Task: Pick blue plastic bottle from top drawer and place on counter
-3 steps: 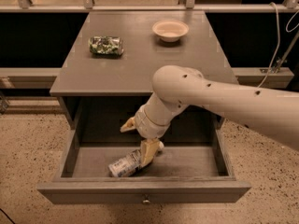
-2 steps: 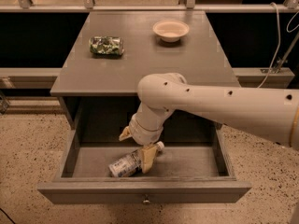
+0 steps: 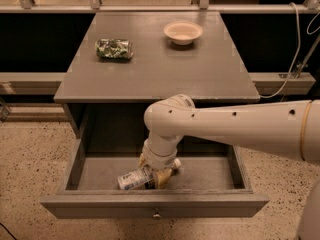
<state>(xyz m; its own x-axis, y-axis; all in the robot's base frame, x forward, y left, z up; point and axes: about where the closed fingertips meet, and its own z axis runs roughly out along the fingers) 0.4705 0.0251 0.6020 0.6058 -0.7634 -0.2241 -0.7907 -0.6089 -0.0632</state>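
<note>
The blue plastic bottle (image 3: 132,179) lies on its side near the front of the open top drawer (image 3: 150,201), left of middle. Its white-and-blue label faces up. My gripper (image 3: 154,170) is down inside the drawer, right over the bottle's right half and hiding that part. The thick white arm (image 3: 225,126) reaches in from the right and covers the drawer's middle. The grey counter (image 3: 165,69) is the cabinet top just behind and above the drawer.
On the counter a green-and-white shiny can (image 3: 114,48) lies at the back left and a small beige bowl (image 3: 183,32) stands at the back right. The drawer's round knob (image 3: 157,215) faces me. A cable (image 3: 292,59) hangs at the right.
The arm has swung left and lowered, bringing my gripper down from above the bottle onto it. The bottle has turned slightly where it lay.
</note>
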